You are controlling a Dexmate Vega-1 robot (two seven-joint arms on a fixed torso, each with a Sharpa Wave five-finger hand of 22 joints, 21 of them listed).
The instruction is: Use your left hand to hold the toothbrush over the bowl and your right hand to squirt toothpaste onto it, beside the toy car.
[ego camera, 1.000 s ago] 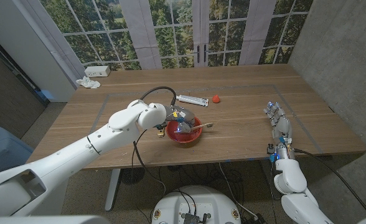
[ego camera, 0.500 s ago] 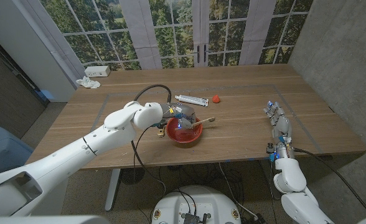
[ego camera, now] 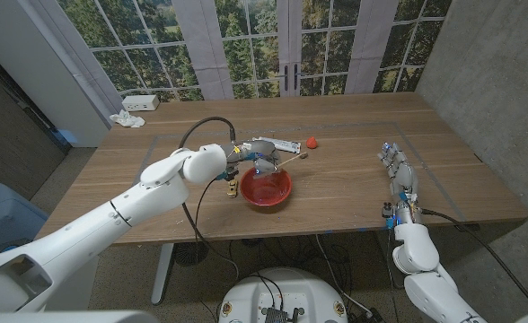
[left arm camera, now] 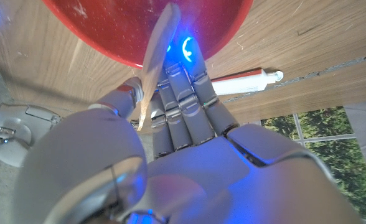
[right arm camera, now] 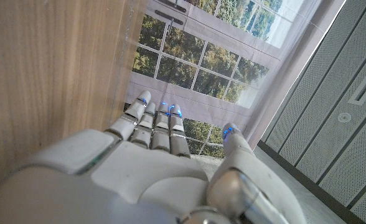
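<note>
My left hand (ego camera: 249, 154) grips a wooden toothbrush (ego camera: 286, 160) and holds it in the air over the far rim of the red bowl (ego camera: 266, 190). In the left wrist view the toothbrush (left arm camera: 154, 59) runs out past my fingers over the bowl (left arm camera: 108, 31). A white toothpaste tube (ego camera: 278, 144) lies on the table just behind the bowl, and its tube (left arm camera: 242, 81) lies beyond my knuckles. A small toy car (ego camera: 233, 186) sits at the bowl's left side. My right hand (ego camera: 399, 172) stands open near the table's right edge, far from the tube; its fingers (right arm camera: 152, 121) are spread.
A small red object (ego camera: 312, 141) lies right of the tube. A white cloth (ego camera: 127, 119) and a white box (ego camera: 141, 102) sit at the far left corner. A black cable (ego camera: 206, 126) loops over my left arm. Grey tape lines (ego camera: 147, 154) mark the table.
My left hand has lifted the toothbrush out of the bowl and carried it up and toward the far rim. The right hand has stayed in place.
</note>
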